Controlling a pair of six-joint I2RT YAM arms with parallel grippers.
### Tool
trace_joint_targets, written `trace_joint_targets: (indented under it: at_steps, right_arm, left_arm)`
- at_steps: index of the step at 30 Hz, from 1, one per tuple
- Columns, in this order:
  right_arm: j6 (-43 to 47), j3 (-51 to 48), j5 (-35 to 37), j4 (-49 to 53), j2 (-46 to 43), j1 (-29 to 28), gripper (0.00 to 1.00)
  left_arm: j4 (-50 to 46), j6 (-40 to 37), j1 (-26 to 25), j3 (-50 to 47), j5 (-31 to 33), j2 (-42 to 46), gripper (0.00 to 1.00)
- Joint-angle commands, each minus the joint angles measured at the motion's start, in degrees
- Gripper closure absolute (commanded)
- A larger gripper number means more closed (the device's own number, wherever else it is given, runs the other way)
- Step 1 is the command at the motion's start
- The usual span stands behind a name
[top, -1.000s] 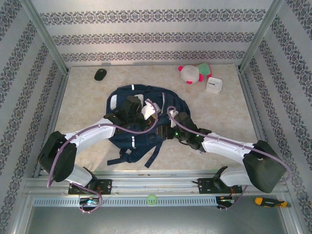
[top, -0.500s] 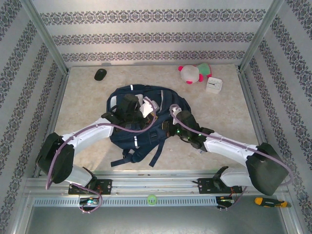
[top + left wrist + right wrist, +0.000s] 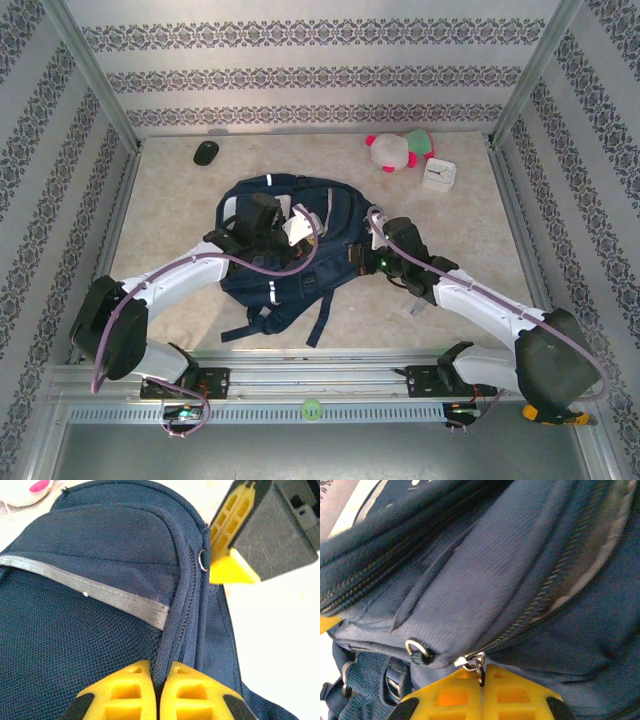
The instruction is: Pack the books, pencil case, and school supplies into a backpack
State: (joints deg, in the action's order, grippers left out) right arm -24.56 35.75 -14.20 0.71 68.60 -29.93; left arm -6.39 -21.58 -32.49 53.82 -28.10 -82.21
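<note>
The navy backpack [image 3: 290, 250] lies flat in the middle of the table. My left gripper [image 3: 283, 222] rests on its upper part, and in the left wrist view my left gripper [image 3: 161, 680] is shut on a raised fabric seam of the backpack [image 3: 100, 630]. My right gripper [image 3: 356, 262] is at the bag's right edge. In the right wrist view my right gripper [image 3: 482, 680] is shut on the metal zip pull [image 3: 479, 667] of the backpack [image 3: 485, 580]. The right gripper's yellow fingers [image 3: 227, 555] show beside a metal ring [image 3: 201, 560]. Books, pencil case and school supplies are hidden.
A black mouse [image 3: 205, 152] lies at the back left. A pink-and-white plush toy [image 3: 398, 150] and a white square clock [image 3: 438, 175] sit at the back right. Patterned walls and metal posts enclose the table. An orange-handled tool [image 3: 545, 413] lies by the front rail.
My right gripper has shut on the zip pull, and the right arm has swung out to the right. The backpack's upper part has shifted a little. The left gripper keeps its hold.
</note>
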Motion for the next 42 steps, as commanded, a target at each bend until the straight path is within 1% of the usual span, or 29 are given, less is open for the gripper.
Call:
trace_joint_targets:
  at_steps: [1, 8, 13, 15, 17, 21, 23, 25, 26, 27, 28, 29, 30, 31, 32, 34, 36, 38, 40, 42]
  right_arm:
    - [2.8, 1.1, 4.4, 5.9, -0.6, 4.4, 1.0]
    - [5.7, 1.6, 3.1, 8.7, -1.4, 9.4, 1.0]
    - [6.3, 1.8, 1.6, 9.1, -0.9, 11.8, 1.0]
    - [7.6, 1.9, -0.7, 8.3, 0.8, 13.4, 1.0]
    - [8.1, 2.0, -1.7, 8.0, 1.7, 13.7, 1.0]
    - [9.1, 3.1, -5.2, 7.9, 2.9, 14.2, 1.0]
    - [9.4, 3.5, -6.7, 7.9, 3.1, 14.1, 1.0]
    - [9.6, 3.9, -8.2, 8.5, 3.4, 14.2, 1.0]
    - [9.6, 4.2, -9.0, 9.0, 3.6, 14.1, 1.0]
    - [9.6, 4.4, -9.9, 9.6, 3.6, 14.1, 1.0]
    - [9.5, 4.7, -10.7, 10.5, 3.6, 14.2, 0.98]
    - [9.3, 5.2, -11.5, 11.9, 3.5, 14.2, 0.78]
    - [9.1, 5.7, -11.8, 13.7, 3.0, 14.2, 0.61]
    - [8.8, 6.1, -11.7, 15.2, 2.3, 14.2, 0.55]
    - [8.4, 6.4, -11.4, 16.8, 1.1, 14.3, 0.52]
    - [7.2, 6.8, -10.2, 19.8, -1.3, 14.8, 0.48]
    - [6.2, 7.7, -11.1, 23.6, -2.4, 15.9, 0.46]
    - [5.5, 8.7, -13.2, 25.7, -1.6, 16.5, 0.47]
    - [4.5, 8.8, -15.5, 25.0, 0.1, 16.2, 0.48]
    - [3.1, 8.5, -15.7, 22.5, 2.5, 15.1, 0.5]
  left_arm:
    - [-5.8, -2.9, 1.9, -0.4, -0.9, 2.7, 1.0]
    - [-8.9, -6.0, 1.8, -0.5, -1.2, 2.9, 1.0]
    - [-10.1, -7.2, 1.9, -0.5, -1.2, 3.0, 1.0]
    - [-13.0, -10.2, 1.9, -0.2, -3.4, 3.0, 1.0]
    - [-15.3, -13.0, 1.8, -0.3, -4.8, 3.0, 1.0]
    - [-18.9, -16.4, 1.8, -0.3, -4.5, 3.3, 1.0]
    - [-19.7, -16.4, 1.8, -0.4, -4.0, 3.6, 0.93]
    - [-19.1, -14.1, 1.9, -0.8, -3.9, 4.1, 0.82]
    - [-18.1, -11.5, 1.8, -1.2, -3.4, 4.7, 0.73]
    - [-16.3, -7.0, 1.9, -1.9, -2.3, 5.5, 0.63]
    - [-13.8, -1.8, 1.9, -2.7, -0.6, 6.4, 0.54]
    - [-10.6, 6.4, 1.9, -3.7, 1.8, 7.8, 0.47]
    - [-7.8, 14.5, 1.9, -4.6, 4.1, 9.4, 0.41]
    - [-6.8, 20.3, 1.9, -5.0, 6.7, 10.8, 0.38]
    - [-6.6, 28.2, 1.8, -5.5, 10.0, 12.4, 0.37]
    - [-9.5, 40.1, 1.8, -6.1, 18.1, 15.7, 0.36]
    - [-14.8, 51.7, 1.8, -7.1, 26.0, 19.9, 0.36]
    - [-20.4, 60.9, 2.0, -8.9, 31.2, 23.6, 0.37]
    - [-24.1, 65.5, 2.0, -11.0, 33.8, 26.5, 0.38]
    - [-27.5, 69.6, 2.2, -13.4, 35.8, 28.6, 0.39]
